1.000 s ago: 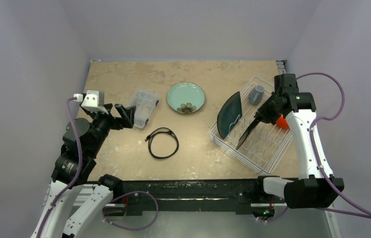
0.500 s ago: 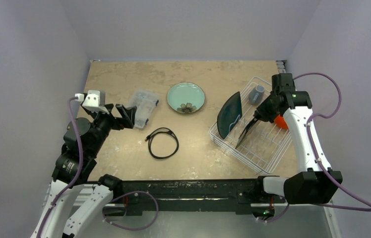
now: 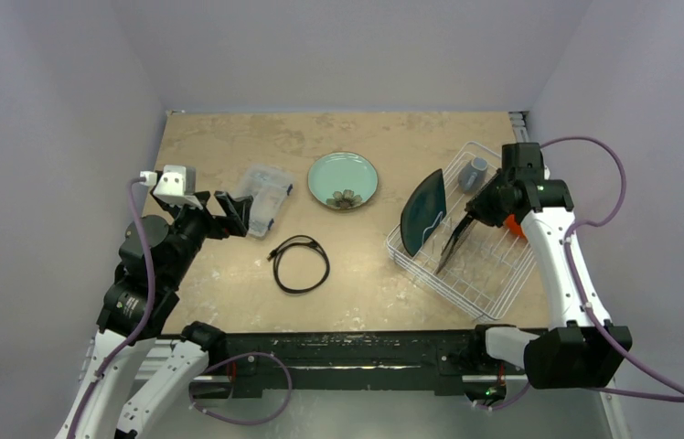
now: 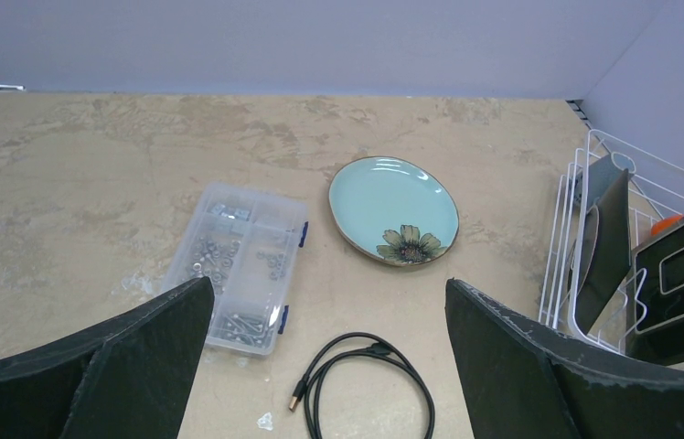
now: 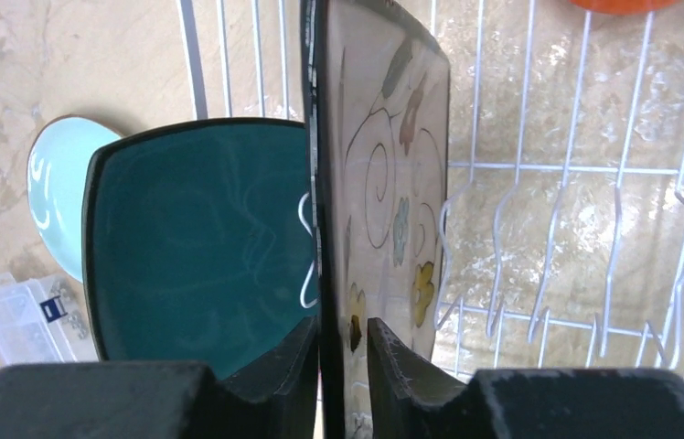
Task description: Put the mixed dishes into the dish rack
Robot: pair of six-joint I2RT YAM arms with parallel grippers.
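White dish rack (image 3: pixel 494 283) is loaded with 3 dishes: teal plate (image 3: pixel 423 212), mug (image 3: pixel 475 171), orange bowl (image 5: pixel 626 5). The patterned plate (image 5: pixel 384 183) stands upright among its tines, the right gripper (image 5: pixel 343 343) opening to release it. 1 mint plate (image 3: pixel 343 179) is left on the table (image 3: pixel 229 137); the left gripper (image 4: pixel 325 306) is spread apart.

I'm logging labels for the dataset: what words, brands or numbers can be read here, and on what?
None can be read. The patterned plate and the mint plate carry only flower designs; the clear box shows no legible label.
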